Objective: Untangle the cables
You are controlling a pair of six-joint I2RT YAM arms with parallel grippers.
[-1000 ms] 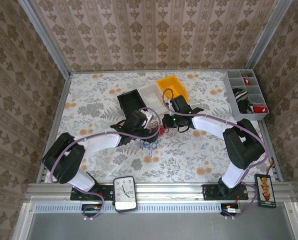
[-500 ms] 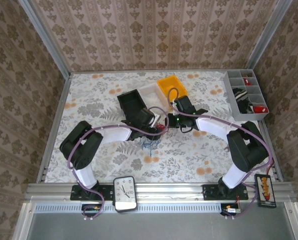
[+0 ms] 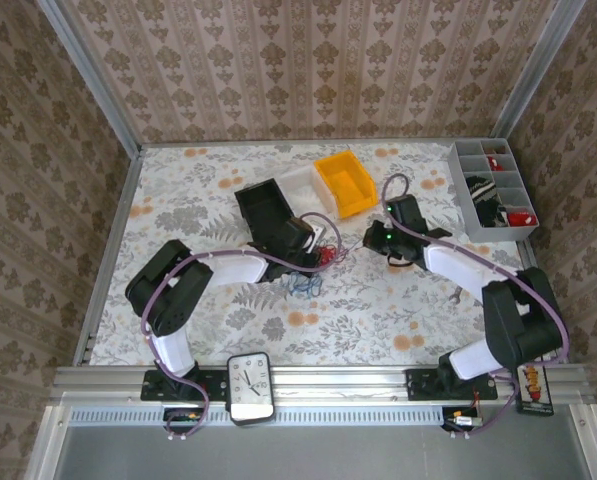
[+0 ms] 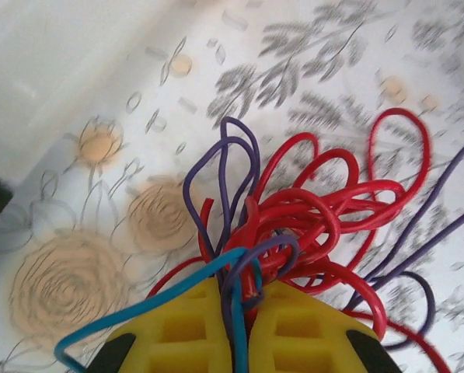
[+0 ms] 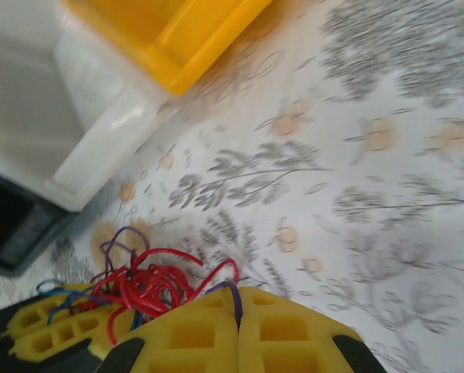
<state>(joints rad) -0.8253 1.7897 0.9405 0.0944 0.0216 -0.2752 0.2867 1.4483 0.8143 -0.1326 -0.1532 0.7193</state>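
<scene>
My left end effector (image 4: 238, 291) clamps the tangle of thin red, blue and purple cables (image 4: 309, 210) in the middle of the floral bench (image 3: 198, 190), while my right end effector (image 5: 238, 311), nearer the right edge, pinches one purple strand (image 5: 233, 294) leading back to it.

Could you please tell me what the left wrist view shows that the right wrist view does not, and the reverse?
Left wrist: a close look at the left gripper shut on a blue cable and purple strands, with purple loops standing up behind. Right wrist: the yellow bin, and the right gripper shut, with a purple cable running into the seam between its fingers. Both: the red tangle, the white bin and the floral tablecloth.
</scene>
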